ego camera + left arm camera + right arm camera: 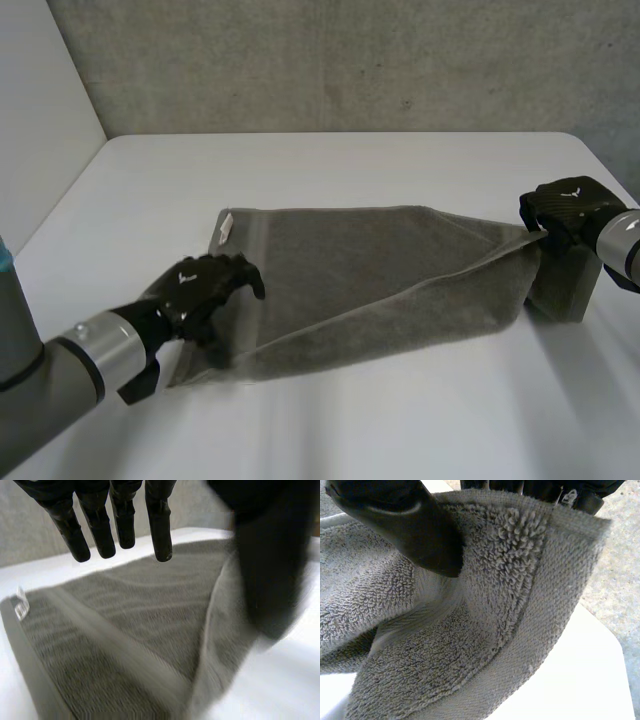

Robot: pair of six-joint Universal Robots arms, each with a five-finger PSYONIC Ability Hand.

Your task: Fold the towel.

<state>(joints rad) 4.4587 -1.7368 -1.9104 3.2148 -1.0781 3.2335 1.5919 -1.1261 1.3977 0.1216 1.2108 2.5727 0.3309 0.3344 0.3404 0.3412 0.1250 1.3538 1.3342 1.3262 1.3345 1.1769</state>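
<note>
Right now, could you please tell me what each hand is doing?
Left hand: open, fingers straight over the towel.
Right hand: shut, pinching a corner of the towel.

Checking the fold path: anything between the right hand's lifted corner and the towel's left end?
No loose object visible. Only the left hand sits over the towel's near-left corner; the right hand pinches the raised corner.

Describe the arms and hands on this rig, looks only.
The left hand and right hand are black, with thick rounded fingers and a small white mark on the back. The left arm is grey with a silver wrist band; the right arm shows a silver wrist too.
</note>
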